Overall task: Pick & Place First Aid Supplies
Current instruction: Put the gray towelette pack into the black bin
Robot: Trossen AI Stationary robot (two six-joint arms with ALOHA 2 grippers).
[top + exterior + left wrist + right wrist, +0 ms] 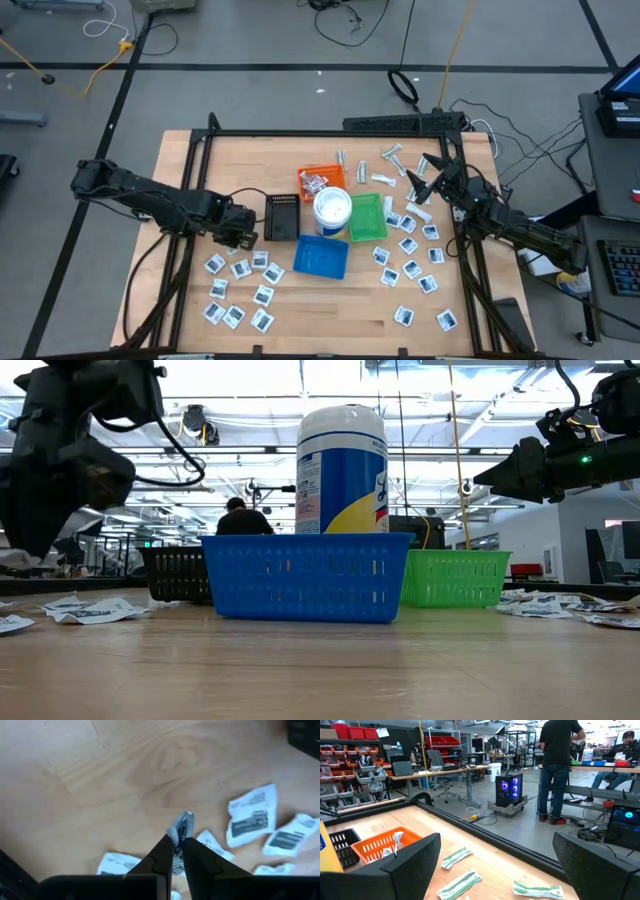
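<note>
my left hand hangs above the worktop, fingers pinched together on one crumpled white packet that lifts clear of the wood. more white packets with dark print lie flat just beyond and beside the fingertips, with the black tray close on the hand's inner side. my right hand floats at the far right of the worktop with its fingers spread wide and nothing between them. wrapped strips rest on the wood directly ahead of it, the orange tray farther along holding a few packets. another scatter of packets lies below that hand, toward the worktop's near edge. the white tub with the blue band stands amid the blue tray, green tray and the others.
</note>
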